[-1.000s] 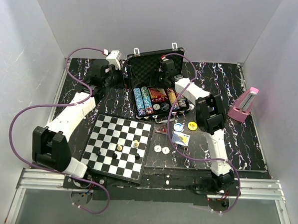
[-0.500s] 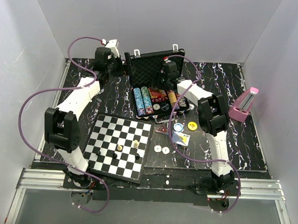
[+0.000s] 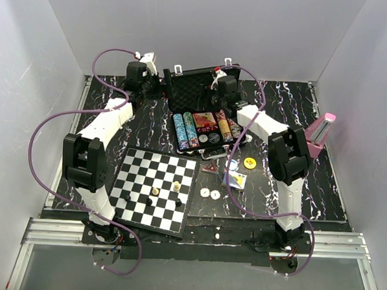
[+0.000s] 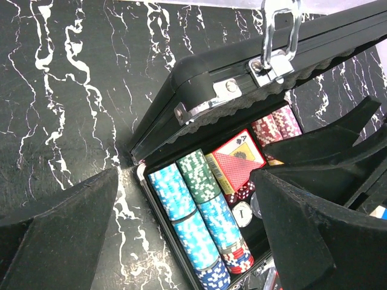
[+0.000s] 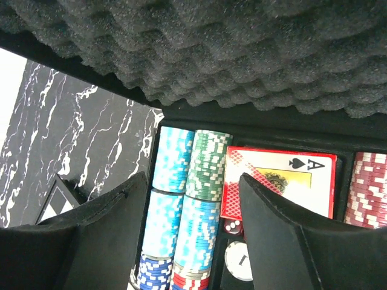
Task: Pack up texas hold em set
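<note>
The black briefcase stands open at the back centre, its foam-lined lid point(image 3: 193, 88) standing up behind the tray. Inside lie rows of blue, green and red chips point(image 3: 186, 131), a card deck point(image 3: 205, 119), red dice point(image 4: 245, 192) and a white button point(image 4: 242, 212). My left gripper point(image 3: 149, 84) hovers open at the lid's left edge, beside a silver latch point(image 4: 275, 42). Open and holding nothing, my right gripper point(image 3: 226, 95) hovers in front of the raised lid. Its fingers point(image 5: 91, 241) straddle the chip rows point(image 5: 187, 193) in front of the foam point(image 5: 242, 54). Round buttons point(image 3: 249, 163) and another deck point(image 3: 235, 180) lie loose in front.
A chessboard point(image 3: 152, 189) with a few pieces lies front left of the case. A pink metronome point(image 3: 317, 135) stands at the right. Two small white discs point(image 3: 210, 193) sit beside the board. White walls close in the table on three sides.
The left arm has folded upright and carried its gripper back to the lid's left edge. The right gripper has risen in front of the lid.
</note>
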